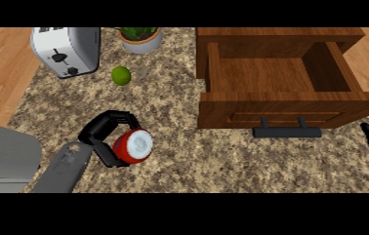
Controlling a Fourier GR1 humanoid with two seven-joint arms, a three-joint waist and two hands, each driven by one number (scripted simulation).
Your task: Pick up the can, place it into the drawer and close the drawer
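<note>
Can (134, 146), red w/ a pale round end turned up toward us, sits in the left hand (97, 127) at the lower left of the head view, over the speckled counter (216, 166). We see the black fingers (115, 116) arched over the can's upper-left side and the thumb (110, 159) curled in below it, so the hand is closed round the can. We can't tell whether the can touches the counter or is held off it. The grey forearm (69, 168) comes in from the bottom edge, angled up & to the right.

The drawer (277, 109) is at the upper right, well apart from the can. It stands open, and we look straight down into its wooden inside. A dark bar handle (287, 132) sits on its front panel, on the side nearest us.

Right hand (366, 131): only a dark sliver at the right edge, approx. level w/ the handle. We can't tell how it's set.

Elsewhere, a silver toaster (65, 51) is at the top left. A small green fruit (121, 75) lies just to its right, and a potted plant (140, 38) sits at the top edge between toaster & drawer.
</note>
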